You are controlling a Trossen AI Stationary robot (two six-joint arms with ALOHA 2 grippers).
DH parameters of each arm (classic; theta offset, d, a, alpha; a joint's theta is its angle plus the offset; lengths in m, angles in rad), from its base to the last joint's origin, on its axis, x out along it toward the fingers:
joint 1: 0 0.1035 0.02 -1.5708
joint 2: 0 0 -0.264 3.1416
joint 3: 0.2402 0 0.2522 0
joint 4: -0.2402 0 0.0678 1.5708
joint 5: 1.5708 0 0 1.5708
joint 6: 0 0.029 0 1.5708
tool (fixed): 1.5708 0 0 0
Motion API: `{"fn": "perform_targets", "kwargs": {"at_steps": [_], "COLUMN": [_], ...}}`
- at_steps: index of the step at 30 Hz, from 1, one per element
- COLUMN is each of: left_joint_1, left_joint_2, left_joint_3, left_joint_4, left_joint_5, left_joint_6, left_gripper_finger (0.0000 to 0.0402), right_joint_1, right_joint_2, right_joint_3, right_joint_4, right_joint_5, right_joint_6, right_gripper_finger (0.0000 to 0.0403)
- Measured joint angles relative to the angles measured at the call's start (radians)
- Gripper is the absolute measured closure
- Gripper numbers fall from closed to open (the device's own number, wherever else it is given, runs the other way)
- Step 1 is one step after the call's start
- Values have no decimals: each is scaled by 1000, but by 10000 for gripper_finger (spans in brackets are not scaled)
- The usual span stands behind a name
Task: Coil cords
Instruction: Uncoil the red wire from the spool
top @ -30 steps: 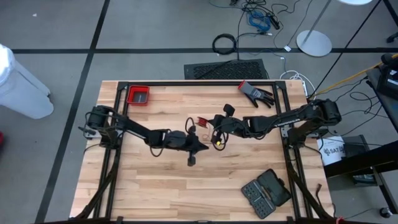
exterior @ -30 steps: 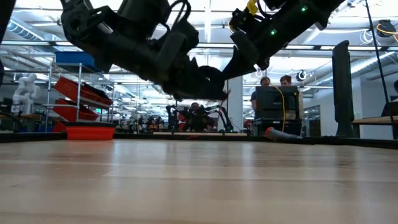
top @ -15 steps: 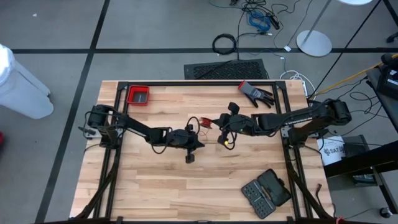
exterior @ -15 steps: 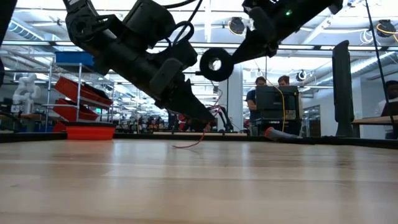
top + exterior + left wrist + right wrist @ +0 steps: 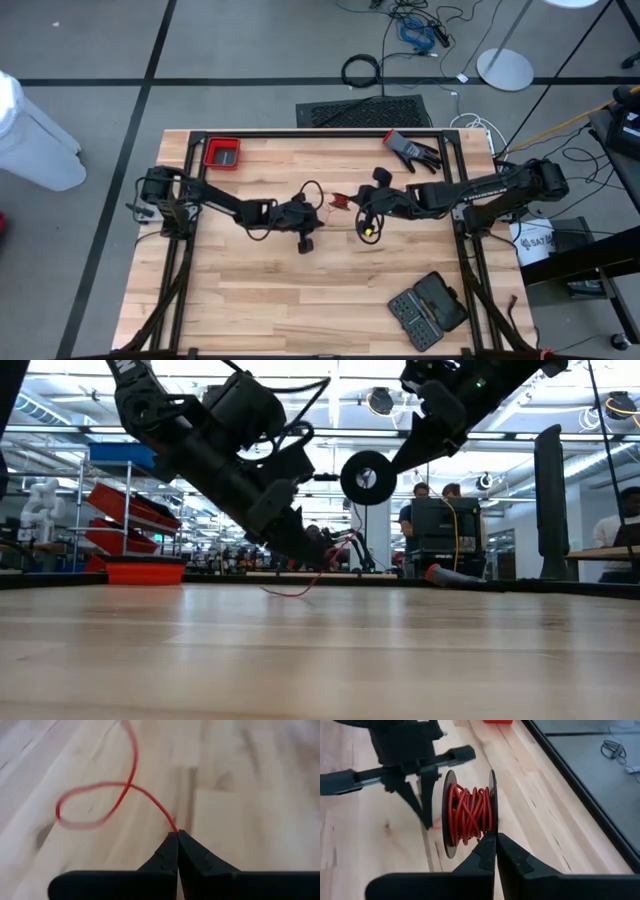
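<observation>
The left gripper pinches the free end of the thin red cord, its fingertips fully closed on it near the middle of the table. The right gripper is closed on the rim of a small black spool, held up off the wood just beside the left gripper, with most of the cord already wound between the spool's two discs. In the low view the spool hangs in the air with its pale centre facing the camera, and a loose loop of cord trails down onto the boards.

To wind well, the left gripper should probably keep light tension on the cord and lead it around the core in even turns, while the right holds the spool steady. Slack is the likely trouble: the loose loop could snag or slip off over a disc.

The surface is pale wooden planking in a black frame. A red tray, a black and red glove and a dark tool case lie well apart from the work. Beyond the table is a bright workshop with shelving, and people stand at a screen.
</observation>
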Motion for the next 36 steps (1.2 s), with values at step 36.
{"fn": "perform_targets", "kwargs": {"at_steps": [36], "left_joint_1": [-41], "left_joint_2": [-390], "left_joint_3": [0], "left_joint_4": [-173], "left_joint_5": [-138], "left_joint_6": [-8], "left_gripper_finger": [398], "right_joint_1": [3], "right_joint_2": [59], "right_joint_3": [0], "right_joint_4": [-103], "right_joint_5": [-27], "right_joint_6": [68], "right_gripper_finger": [403]}}
